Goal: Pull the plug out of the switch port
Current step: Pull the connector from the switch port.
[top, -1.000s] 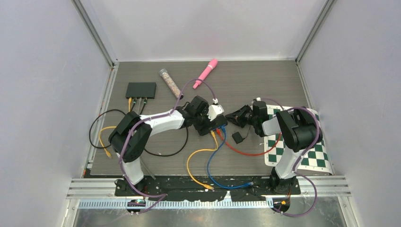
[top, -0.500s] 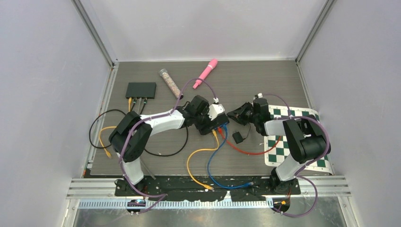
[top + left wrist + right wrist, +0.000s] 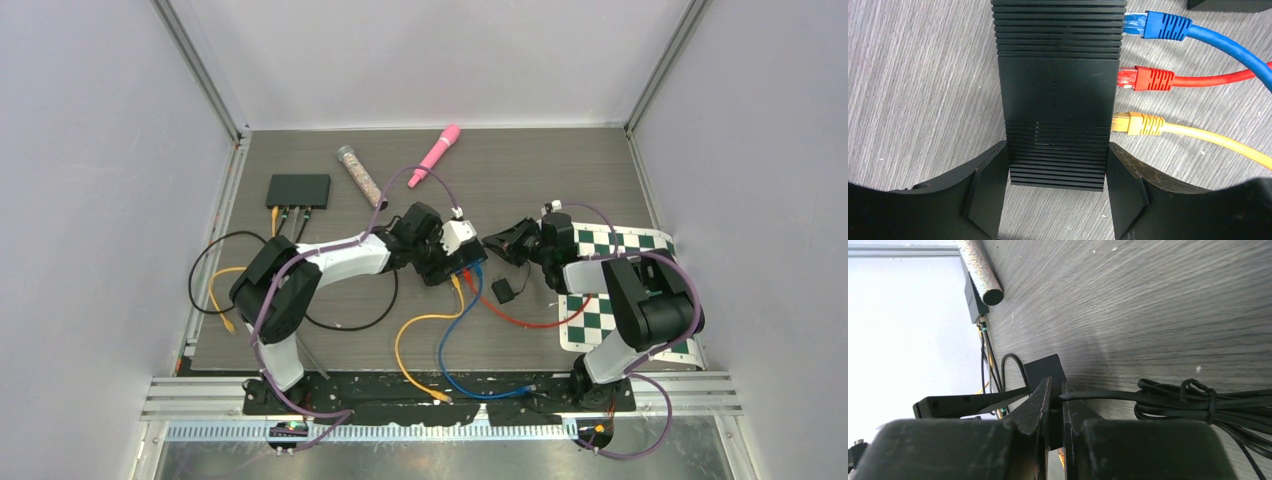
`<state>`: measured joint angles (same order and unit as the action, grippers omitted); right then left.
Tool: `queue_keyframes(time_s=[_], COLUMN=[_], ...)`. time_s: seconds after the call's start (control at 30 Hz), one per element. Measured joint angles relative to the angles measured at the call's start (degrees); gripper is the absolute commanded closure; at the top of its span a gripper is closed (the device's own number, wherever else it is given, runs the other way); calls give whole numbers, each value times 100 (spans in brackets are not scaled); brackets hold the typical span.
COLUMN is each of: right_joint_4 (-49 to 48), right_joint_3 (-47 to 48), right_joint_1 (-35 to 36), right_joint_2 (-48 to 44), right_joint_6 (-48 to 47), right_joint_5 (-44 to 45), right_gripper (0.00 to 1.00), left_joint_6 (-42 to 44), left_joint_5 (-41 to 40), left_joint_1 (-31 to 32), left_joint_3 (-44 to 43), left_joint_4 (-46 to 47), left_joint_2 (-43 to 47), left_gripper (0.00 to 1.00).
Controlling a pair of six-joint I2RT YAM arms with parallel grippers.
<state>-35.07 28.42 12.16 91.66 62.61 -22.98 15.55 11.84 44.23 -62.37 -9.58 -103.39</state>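
Three pale walls [image 3: 430, 60], grey table [image 3: 560, 160], left jaws gripping switch [image 3: 1058, 90], right jaws pinching cable [image 3: 1098, 396]

Three plugs [image 3: 1145, 79] side by side along the right of the switch [image 3: 1058, 95].

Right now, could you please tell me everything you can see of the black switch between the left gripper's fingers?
The switch is a flat black box, plastic by its look, with ribbed bands at both ends and a smooth middle panel. It lies flat on the grey wood-grain table. A blue plug, a red plug and a yellow plug sit in ports along one side. The left gripper clasps its near end, one finger against each side.
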Motion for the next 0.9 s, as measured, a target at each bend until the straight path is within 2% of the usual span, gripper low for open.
queue_keyframes(time_s=[0.2, 0.4, 0.57, 0.9], right_joint_4=[966, 859, 1506, 376], right_joint_3=[306, 319, 636, 72], right_joint_1=[164, 103, 72, -28], right_joint_2=[-219, -142, -87, -59], right_joint_6=[-378, -229, -387, -46], right_joint_5=[411, 197, 249, 44], right_gripper=[95, 95, 95, 95], left_joint_6=[9, -26, -37, 24], left_joint_5=[22, 20, 20, 85], left_joint_1=[2, -2, 0, 2], left_joint_3=[46, 114, 149, 144], left_joint_4=[83, 166, 251, 245], left_joint_2=[4, 44, 37, 31], left_gripper=[46, 46, 45, 46])
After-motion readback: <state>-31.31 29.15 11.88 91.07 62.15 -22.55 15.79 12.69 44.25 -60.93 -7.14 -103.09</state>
